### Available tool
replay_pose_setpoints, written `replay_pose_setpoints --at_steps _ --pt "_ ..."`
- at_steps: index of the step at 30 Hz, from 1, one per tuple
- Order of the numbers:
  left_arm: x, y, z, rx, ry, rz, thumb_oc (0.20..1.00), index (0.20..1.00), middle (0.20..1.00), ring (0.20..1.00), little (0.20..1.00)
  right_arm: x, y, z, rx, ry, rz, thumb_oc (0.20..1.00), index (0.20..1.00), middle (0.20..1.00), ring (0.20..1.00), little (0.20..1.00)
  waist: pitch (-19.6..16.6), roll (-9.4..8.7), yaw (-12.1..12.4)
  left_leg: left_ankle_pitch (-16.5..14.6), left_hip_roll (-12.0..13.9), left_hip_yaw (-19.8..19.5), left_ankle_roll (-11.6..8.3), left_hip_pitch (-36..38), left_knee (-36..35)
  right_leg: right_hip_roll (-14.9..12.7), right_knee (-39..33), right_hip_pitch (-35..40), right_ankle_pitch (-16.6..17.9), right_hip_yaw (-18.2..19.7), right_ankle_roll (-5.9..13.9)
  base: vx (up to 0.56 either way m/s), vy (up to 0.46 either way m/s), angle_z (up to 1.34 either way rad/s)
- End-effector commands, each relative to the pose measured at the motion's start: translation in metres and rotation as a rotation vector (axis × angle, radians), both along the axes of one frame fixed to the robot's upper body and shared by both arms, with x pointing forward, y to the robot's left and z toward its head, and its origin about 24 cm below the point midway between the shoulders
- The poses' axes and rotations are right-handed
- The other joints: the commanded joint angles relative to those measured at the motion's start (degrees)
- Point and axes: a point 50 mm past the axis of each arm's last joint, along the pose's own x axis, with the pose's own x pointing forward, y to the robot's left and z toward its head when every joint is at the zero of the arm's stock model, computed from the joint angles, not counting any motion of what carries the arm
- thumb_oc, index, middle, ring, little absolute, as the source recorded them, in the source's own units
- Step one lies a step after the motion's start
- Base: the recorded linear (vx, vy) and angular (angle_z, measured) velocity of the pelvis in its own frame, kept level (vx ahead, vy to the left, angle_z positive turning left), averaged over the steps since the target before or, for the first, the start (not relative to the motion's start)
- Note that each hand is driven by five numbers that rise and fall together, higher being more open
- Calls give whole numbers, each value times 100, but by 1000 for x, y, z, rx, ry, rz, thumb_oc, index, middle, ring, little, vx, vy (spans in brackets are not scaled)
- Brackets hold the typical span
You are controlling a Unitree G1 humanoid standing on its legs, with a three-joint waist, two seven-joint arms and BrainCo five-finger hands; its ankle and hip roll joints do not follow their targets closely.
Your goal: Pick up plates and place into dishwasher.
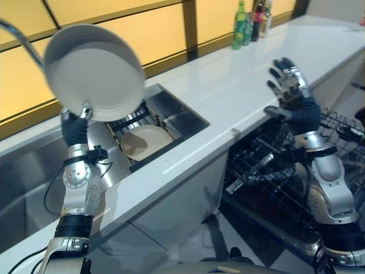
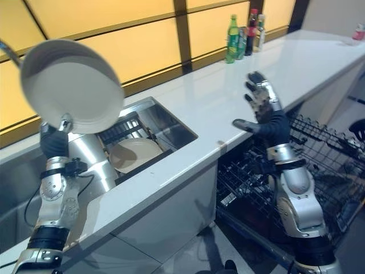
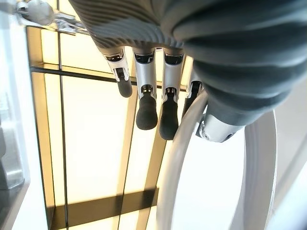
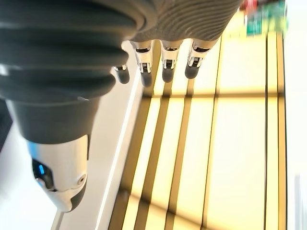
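White plate (image 1: 94,71) at ten o'clock; cream plate (image 1: 146,141) in the steel-grey sink (image 1: 177,117). Glossy white countertop (image 1: 228,91), amber-yellow panels (image 1: 165,31) with dark brown frames. Green bottle (image 1: 239,25) at one o'clock beside a dark red-capped one (image 1: 258,20). Black wire dishwasher rack (image 1: 268,171).

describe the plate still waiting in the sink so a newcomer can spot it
Start at the steel sink set in the white countertop. A round cream plate lies flat in its dark rack. The other white plate is raised high in the left robot hand.
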Motion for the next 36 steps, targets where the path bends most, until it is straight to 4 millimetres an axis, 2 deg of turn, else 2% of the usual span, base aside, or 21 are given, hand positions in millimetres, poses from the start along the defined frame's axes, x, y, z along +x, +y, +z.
replay_pose_setpoints --at_steps 1,4,11,24,29,30,31,32,36 --pt "2 -41 55 276 -207 -191 200 200 200 200 200 -9 26 23 14 -147 126 1000 1000 1000 1000 1000 -362 -246 222 127 -1 61 -99 -398 67 24 636 10 -685 164 160 -78 -77 23" --pt "3 -66 55 340 -208 -311 200 200 200 200 200 -8 41 20 37 -139 194 1000 1000 1000 1000 1000 -390 -296 334 138 11 15 -92 -407 8 28 615 28 -695 87 170 -76 -79 22" --pt "-2 -101 53 465 -200 -489 200 200 200 200 200 -8 63 21 58 -157 244 1000 1000 1000 1000 1000 -450 -357 508 108 23 -14 -78 -441 -17 10 594 27 -719 -17 186 -46 -46 10" --pt "-11 -110 59 601 -247 -564 200 200 200 200 200 -6 64 18 91 -95 263 1000 1000 1000 1000 1000 -543 -375 546 73 13 -9 -37 -458 -88 -20 544 -18 -717 -39 200 -10 -10 3" --pt "-13 -111 63 614 -266 -574 200 200 200 200 200 1 75 -14 -35 166 395 1000 1000 1000 1000 1000 -577 -425 507 81 -2 35 -27 -474 -79 -25 539 -46 -701 -15 205 0 0 0" --pt "-13 -111 64 617 -269 -575 200 200 200 200 200 1 76 -19 -66 197 432 746 746 746 746 746 -575 -437 499 83 0 50 -29 -471 -78 -27 533 -39 -700 -16 201 0 0 0" --pt "-13 -111 64 619 -271 -576 200 200 200 200 200 0 76 -20 -78 203 455 551 551 551 551 551 -572 -444 495 82 0 55 -31 -472 -73 -27 531 -36 -700 -15 199 0 0 0" --pt "-12 -112 65 616 -268 -580 200 200 200 200 200 -2 78 -22 -99 219 503 200 200 200 200 200 -570 -464 488 82 -1 55 -35 -470 -72 -26 534 -30 -705 -21 201 0 0 0" --pt "-11 -114 61 606 -252 -592 200 200 200 200 200 -3 81 -15 -95 204 541 200 200 200 200 200 -553 -501 478 79 -14 35 -32 -449 -86 -8 569 -27 -725 5 200 9 -1 0"
